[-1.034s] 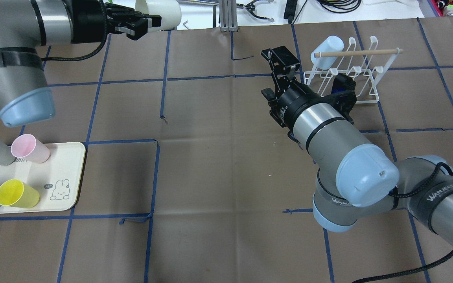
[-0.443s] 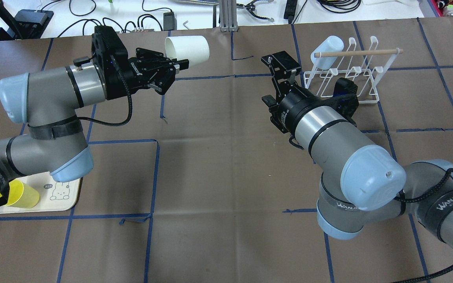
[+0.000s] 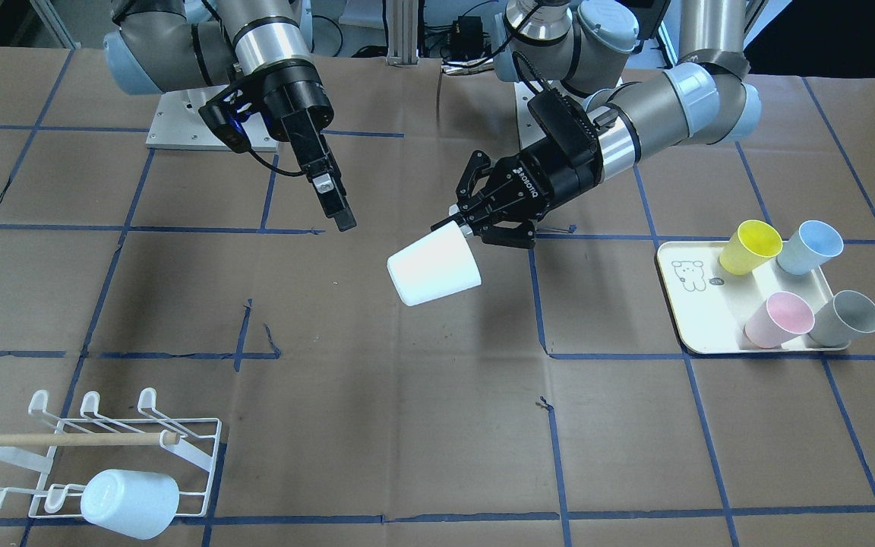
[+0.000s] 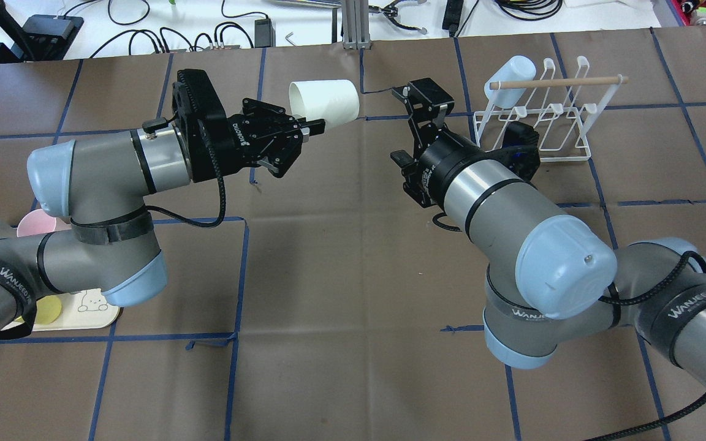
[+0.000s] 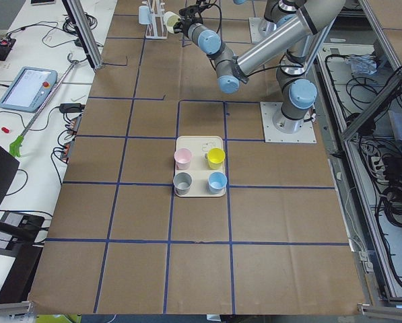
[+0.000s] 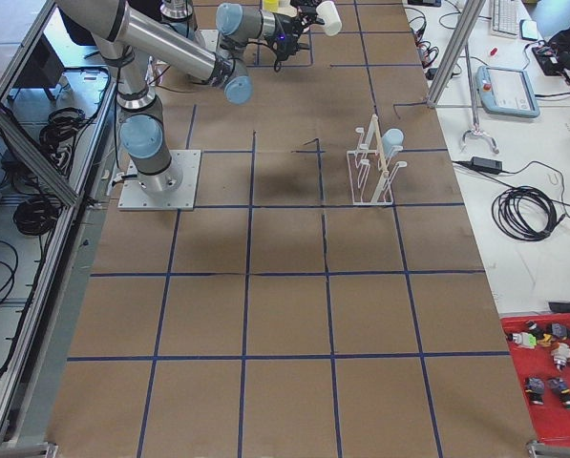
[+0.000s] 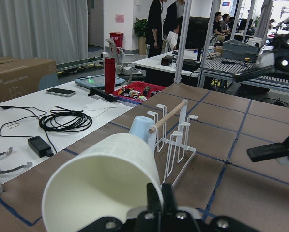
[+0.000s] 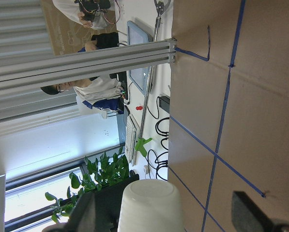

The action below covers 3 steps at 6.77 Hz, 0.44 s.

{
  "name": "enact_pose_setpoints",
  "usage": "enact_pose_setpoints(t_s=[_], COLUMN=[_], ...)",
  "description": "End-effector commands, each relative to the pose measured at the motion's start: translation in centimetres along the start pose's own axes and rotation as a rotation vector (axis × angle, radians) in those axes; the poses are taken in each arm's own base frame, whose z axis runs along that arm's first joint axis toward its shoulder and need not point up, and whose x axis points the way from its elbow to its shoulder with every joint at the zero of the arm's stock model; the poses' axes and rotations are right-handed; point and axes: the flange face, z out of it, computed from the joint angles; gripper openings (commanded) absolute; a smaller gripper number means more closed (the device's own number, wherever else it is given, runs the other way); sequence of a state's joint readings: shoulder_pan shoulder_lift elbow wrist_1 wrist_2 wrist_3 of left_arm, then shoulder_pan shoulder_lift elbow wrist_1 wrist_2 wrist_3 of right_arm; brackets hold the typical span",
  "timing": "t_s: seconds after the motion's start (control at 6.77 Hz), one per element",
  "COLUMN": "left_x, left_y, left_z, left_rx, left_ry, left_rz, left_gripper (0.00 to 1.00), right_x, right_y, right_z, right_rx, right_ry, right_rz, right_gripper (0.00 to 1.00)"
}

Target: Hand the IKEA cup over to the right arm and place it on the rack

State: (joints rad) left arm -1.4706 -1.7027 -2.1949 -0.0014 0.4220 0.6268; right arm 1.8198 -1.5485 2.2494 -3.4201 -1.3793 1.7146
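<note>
Above worktop [image 3: 407,425]: white cup [image 3: 434,266], sideways
Left gripper [image 3: 460,222]: clamped on cup's rim
Right gripper [image 4: 421,98]: spread wide, empty

white cup [image 4: 325,103] held sideways by the left hand [image 4: 315,126], aloft; white rack [image 4: 558,81] stands upright.

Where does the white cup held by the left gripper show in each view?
Front-facing: cup centre.
Overhead: cup upper middle.
Exterior left: cup top edge, tiny.
Exterior right: cup top centre.
Left wrist: cup lower left, close.
Right wrist: cup bottom centre.
Shared landmark: rack, absent from right wrist view.
</note>
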Motion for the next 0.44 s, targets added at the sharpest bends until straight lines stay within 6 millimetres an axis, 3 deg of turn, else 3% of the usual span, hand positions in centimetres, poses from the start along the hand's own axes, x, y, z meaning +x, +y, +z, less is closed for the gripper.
enact_pose_setpoints(t_s=[0.0, 0.3], left_x=[1.80, 1.79], left_y=[0.59, 0.62], left_z=[0.20, 0.21], left_rx=[0.010, 0.010], left_ry=[0.015, 0.013], left_rz=[0.010, 0.004], left_gripper=[0.00, 0.01], right_x=[0.01, -0.38], right_y=[1.06, 1.84], right_z=[0.98, 1.30], right_rx=[-0.023, -0.033], right_ry=[0.016, 0.036], right_rz=[0.031, 0.029], right_gripper=[0.98, 0.96])
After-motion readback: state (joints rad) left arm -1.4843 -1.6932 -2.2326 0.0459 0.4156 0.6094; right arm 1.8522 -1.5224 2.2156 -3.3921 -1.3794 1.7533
